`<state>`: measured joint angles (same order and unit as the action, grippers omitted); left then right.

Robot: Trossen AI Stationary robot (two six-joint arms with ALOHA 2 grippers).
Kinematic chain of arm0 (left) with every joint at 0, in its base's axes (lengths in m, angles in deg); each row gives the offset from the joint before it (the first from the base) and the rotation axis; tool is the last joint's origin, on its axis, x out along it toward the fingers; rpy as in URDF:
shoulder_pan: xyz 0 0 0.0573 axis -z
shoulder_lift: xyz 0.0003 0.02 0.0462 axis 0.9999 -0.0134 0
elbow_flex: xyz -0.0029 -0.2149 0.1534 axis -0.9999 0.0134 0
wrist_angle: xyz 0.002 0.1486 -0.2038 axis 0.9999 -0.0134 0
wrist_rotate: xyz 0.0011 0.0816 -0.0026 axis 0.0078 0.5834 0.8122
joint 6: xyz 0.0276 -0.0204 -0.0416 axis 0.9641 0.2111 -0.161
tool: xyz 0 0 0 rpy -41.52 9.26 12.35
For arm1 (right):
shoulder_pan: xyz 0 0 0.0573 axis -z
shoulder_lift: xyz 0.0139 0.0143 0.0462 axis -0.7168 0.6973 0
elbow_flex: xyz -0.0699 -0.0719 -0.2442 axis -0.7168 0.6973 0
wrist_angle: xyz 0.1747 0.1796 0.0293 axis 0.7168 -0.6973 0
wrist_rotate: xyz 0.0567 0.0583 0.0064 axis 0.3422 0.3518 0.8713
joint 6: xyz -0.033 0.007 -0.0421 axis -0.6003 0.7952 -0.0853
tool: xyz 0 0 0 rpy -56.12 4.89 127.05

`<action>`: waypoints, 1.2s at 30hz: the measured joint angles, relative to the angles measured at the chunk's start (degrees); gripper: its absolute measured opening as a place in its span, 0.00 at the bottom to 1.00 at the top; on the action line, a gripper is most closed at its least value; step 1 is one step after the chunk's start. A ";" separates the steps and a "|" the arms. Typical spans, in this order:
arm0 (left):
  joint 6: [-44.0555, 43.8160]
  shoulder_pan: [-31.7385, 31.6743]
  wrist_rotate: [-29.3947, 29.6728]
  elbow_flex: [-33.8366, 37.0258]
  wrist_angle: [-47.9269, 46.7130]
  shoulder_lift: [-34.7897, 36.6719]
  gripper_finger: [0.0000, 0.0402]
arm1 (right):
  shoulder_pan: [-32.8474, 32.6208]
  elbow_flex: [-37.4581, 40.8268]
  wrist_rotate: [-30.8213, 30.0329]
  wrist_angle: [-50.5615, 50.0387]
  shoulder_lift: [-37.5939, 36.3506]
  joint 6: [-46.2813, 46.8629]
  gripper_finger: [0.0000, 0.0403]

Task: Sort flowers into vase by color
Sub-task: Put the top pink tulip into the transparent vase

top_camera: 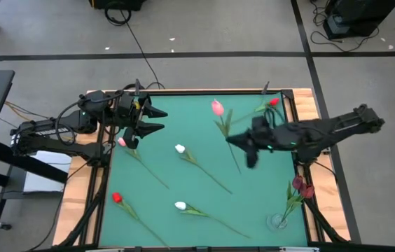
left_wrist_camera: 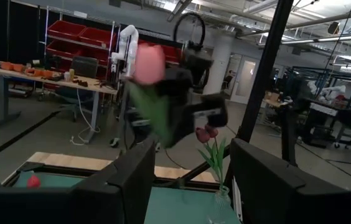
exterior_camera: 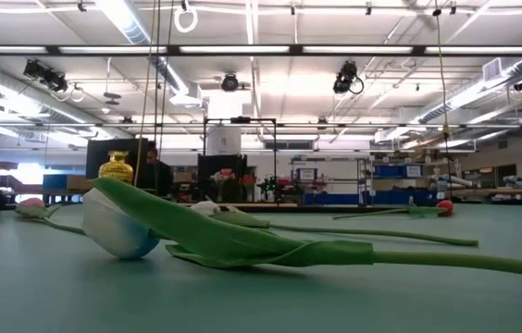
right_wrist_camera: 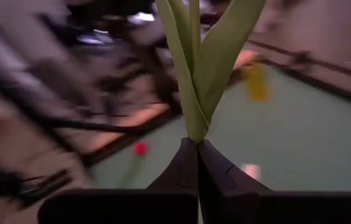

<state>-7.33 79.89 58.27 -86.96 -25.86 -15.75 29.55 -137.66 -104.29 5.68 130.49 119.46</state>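
The right gripper [top_camera: 243, 145] is clenched on the thin green stem of a soft pink fake tulip [top_camera: 217, 107], holding it up over the flat green table mat [top_camera: 183, 126]. The clear glass vase [top_camera: 277, 222], with two dark maroon tulips [top_camera: 302, 187] in it, stands at the mat's corner, well away from the pink tulip. The left gripper [top_camera: 160, 119] hangs over the mat's other side with its fingers apart and nothing in them, and the pink tulip's lower stem is hard to make out.

place: robotics lab | evidence: red parts bins [left_wrist_camera: 70, 34], workbench [left_wrist_camera: 38, 74], ceiling strip lights [exterior_camera: 270, 49]
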 joint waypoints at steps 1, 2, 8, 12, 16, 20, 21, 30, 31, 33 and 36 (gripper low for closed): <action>0.00 -0.01 0.00 0.00 0.00 0.00 0.54 | -1.35 1.90 1.62 1.28 -1.70 -0.83 0.00; -0.02 0.00 0.01 0.00 0.01 0.00 0.54 | -2.77 3.59 3.50 2.15 -3.33 -1.41 0.00; 0.00 -0.01 0.00 0.00 0.00 0.01 0.54 | -12.31 12.09 14.08 9.24 -12.88 -5.42 0.00; 0.00 0.00 -0.01 0.00 -0.01 0.00 0.54 | -19.21 17.27 17.46 17.66 -18.17 -10.15 0.00; 0.00 -0.02 0.01 0.00 0.00 0.02 0.54 | -24.95 22.71 20.98 25.15 -22.39 -13.68 0.00; 0.00 0.00 0.01 0.00 0.02 0.00 0.54 | -29.17 28.83 25.61 33.04 -24.14 -14.44 0.00; 0.00 0.00 -0.01 0.00 0.01 0.00 0.54 | -30.11 30.26 26.18 35.36 -24.18 -14.27 0.00; 0.00 0.00 -0.01 0.00 0.01 0.00 0.54 | -33.73 37.53 27.41 40.32 -24.14 -18.70 0.00; 0.00 -0.02 -0.01 0.00 0.01 0.02 0.54 | -33.71 37.84 27.41 40.10 -24.14 -19.13 0.00; 0.00 0.00 -0.01 0.00 0.01 0.00 0.54 | -33.71 38.27 27.44 40.15 -24.15 -19.40 0.00; 0.00 0.00 0.00 0.00 -0.02 0.00 0.54 | -33.71 38.39 28.90 40.05 -24.14 -19.79 0.00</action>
<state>-7.33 79.88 58.27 -86.96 -25.88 -15.75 -4.16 -99.27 -75.39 45.73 106.36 99.67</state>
